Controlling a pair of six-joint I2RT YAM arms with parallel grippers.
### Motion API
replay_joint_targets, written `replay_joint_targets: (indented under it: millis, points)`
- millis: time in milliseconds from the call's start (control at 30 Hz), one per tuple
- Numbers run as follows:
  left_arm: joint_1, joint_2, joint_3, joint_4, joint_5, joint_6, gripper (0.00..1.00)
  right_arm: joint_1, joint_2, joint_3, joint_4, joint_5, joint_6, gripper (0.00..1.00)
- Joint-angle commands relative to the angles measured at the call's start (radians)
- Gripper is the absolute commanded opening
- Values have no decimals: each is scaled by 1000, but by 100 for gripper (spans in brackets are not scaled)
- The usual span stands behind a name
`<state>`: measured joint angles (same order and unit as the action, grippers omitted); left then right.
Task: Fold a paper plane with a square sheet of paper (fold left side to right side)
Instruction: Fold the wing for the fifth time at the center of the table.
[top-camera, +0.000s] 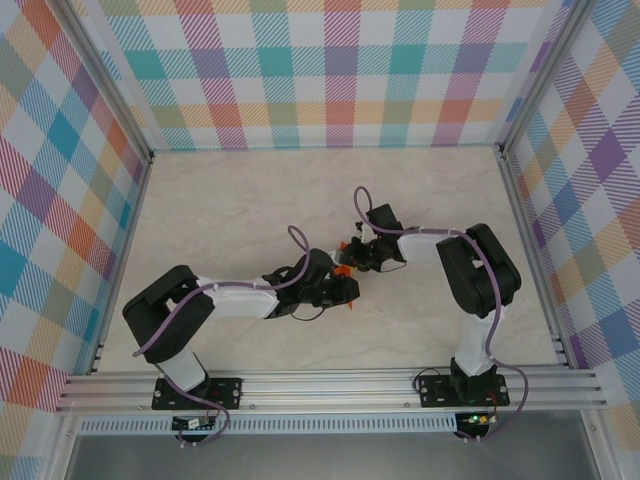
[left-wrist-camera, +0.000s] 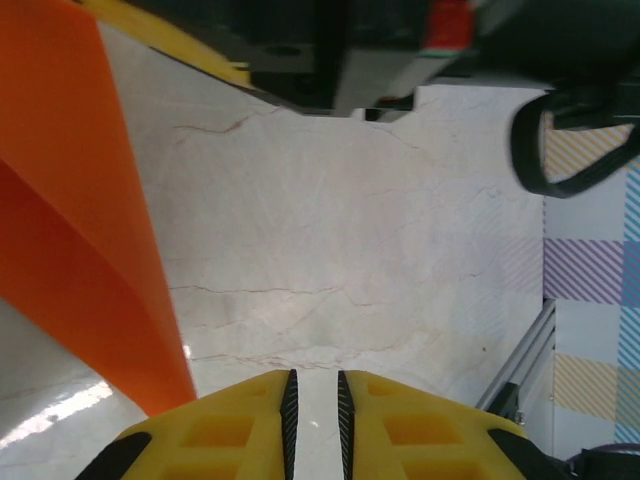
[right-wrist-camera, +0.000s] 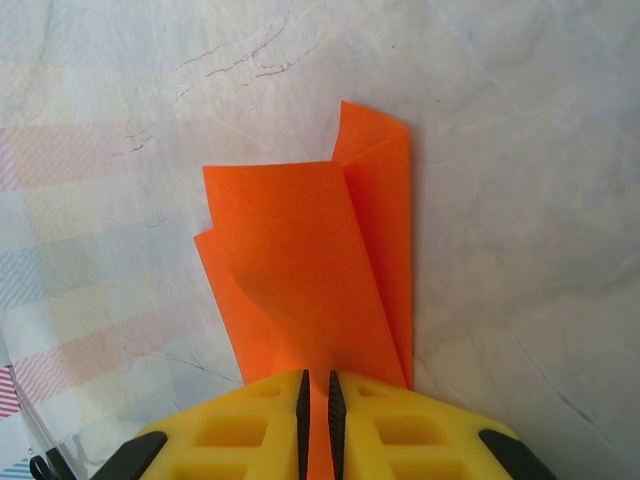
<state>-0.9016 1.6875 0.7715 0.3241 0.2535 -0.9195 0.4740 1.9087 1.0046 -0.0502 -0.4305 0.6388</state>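
The orange sheet of paper (right-wrist-camera: 300, 250) is folded into several overlapping layers and stands out from my right gripper (right-wrist-camera: 317, 385), which is slightly open over its near part, above the marble tabletop. From above, small bits of the orange paper (top-camera: 343, 268) show where the two grippers meet at mid-table. My left gripper (left-wrist-camera: 314, 385) has a narrow gap between its pads, with bare table showing through and nothing held. The paper (left-wrist-camera: 70, 230) hangs just to the left of its fingers, apart from them. My left gripper (top-camera: 350, 290) sits close below and left of the right gripper (top-camera: 352, 262).
The pale marble table (top-camera: 250, 200) is bounded by aluminium rails (top-camera: 320, 385) at the front and sides, with chequered walls (top-camera: 330, 70) behind. The right arm's gripper body (left-wrist-camera: 330, 50) hangs close ahead of the left gripper.
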Motion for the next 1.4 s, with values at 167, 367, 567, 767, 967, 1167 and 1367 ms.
replay_joint_targets:
  millis: [167,367,567,767,967,1167,1367]
  points:
    - [15,87,-2,70,21,-2,19,5,62,-27,-140,93,-21,17]
    - [12,122,-21,104,29,-28,18,5,62,-26,-139,90,-21,17]
    - [10,130,-22,99,27,-32,17,5,64,-24,-143,93,-23,17]
    - [9,131,-28,76,9,-33,16,6,67,-23,-142,93,-21,17]
    - [9,133,-32,60,-1,-33,15,6,69,-20,-148,95,-25,17]
    - [8,120,-42,37,-20,-37,14,6,72,-16,-155,99,-25,17]
    - [8,121,-45,35,-17,-38,14,6,76,-11,-157,98,-27,17]
